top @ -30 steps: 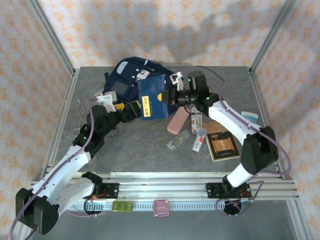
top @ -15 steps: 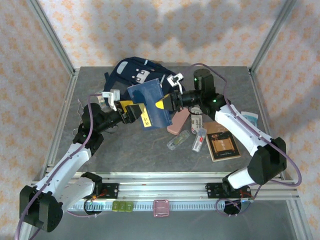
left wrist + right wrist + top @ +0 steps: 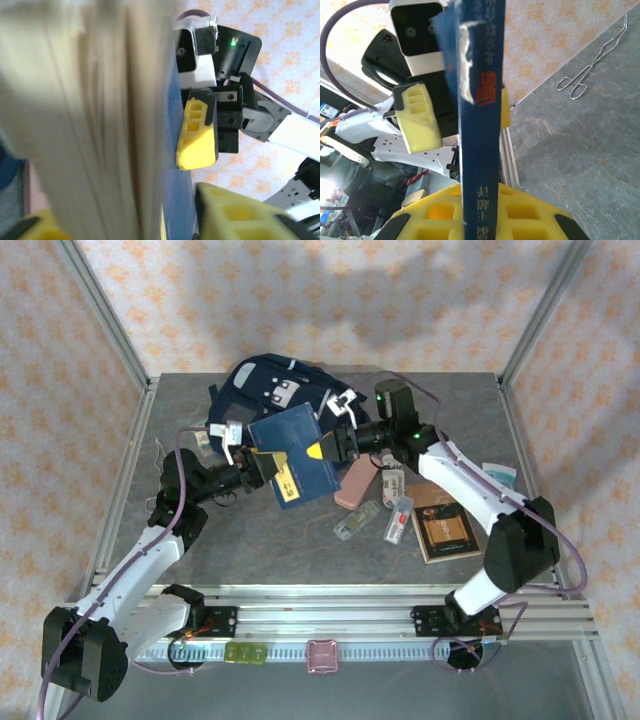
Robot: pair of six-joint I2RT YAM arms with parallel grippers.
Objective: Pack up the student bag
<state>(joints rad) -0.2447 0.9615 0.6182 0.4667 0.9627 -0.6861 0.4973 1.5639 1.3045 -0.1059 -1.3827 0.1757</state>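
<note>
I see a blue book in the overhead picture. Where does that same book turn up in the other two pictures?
Top external: the blue book sits at centre, just below the student bag.
Left wrist: its pale page edges take the left and middle, blue cover alongside.
Right wrist: its blue spine runs upright down the middle.
Shared landmark: the yellow pads clamped on its cover.

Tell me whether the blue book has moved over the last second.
Yes. The blue book has tilted and shifted left and nearer in the top view, drawing away from the student bag behind it.
</note>
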